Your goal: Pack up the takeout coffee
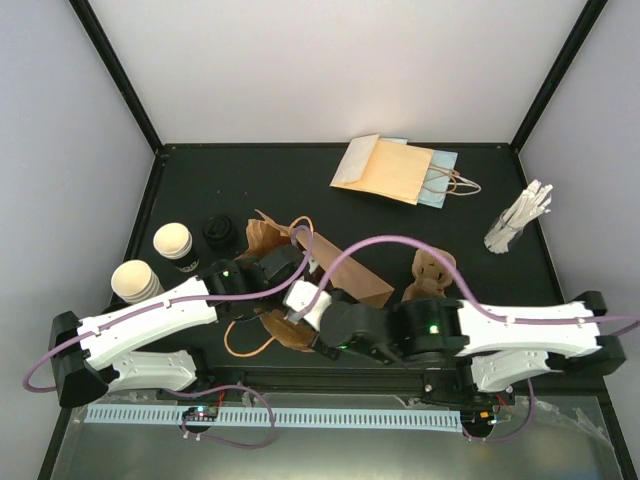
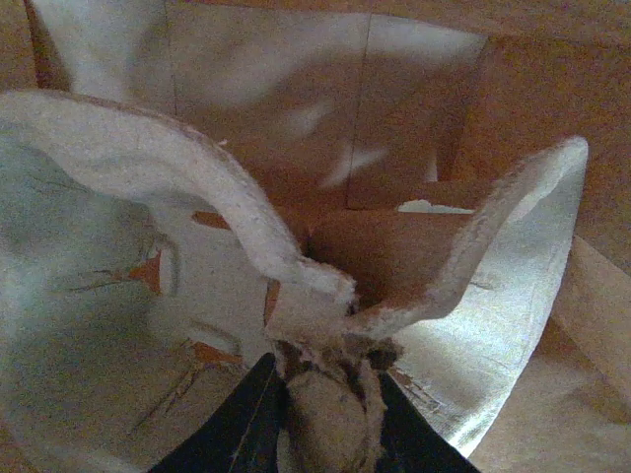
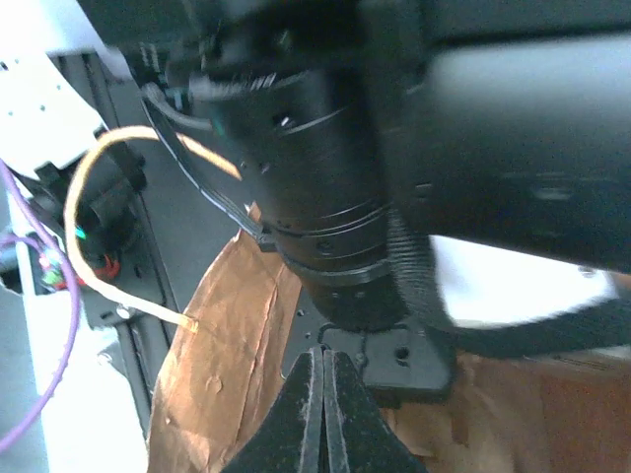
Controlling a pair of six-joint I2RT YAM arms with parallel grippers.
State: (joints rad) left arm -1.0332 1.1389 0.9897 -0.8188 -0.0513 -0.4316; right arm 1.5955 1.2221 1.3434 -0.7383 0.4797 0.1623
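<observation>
Two takeout coffee cups [image 1: 172,241] [image 1: 136,281], cream with black sleeves, stand at the table's left, away from both grippers. A brown paper bag [image 1: 352,277] lies open in the middle. My left gripper [image 2: 325,379] reaches inside this bag [image 2: 414,118], shut on the rim of a pale moulded-pulp cup carrier [image 2: 118,296]. In the right wrist view my right gripper [image 3: 323,370] is shut with nothing visible between its fingers. It sits just outside the bag's wall [image 3: 222,365], close under the left arm's wrist [image 3: 315,177].
Black lids [image 1: 218,232] sit beside the cups. A moulded brown pulp piece [image 1: 430,272] lies right of the bag. Flat paper bags [image 1: 395,170] lie at the back, and a bundle of white sticks [image 1: 520,220] at the far right. The bag's handle [image 3: 94,227] loops leftward.
</observation>
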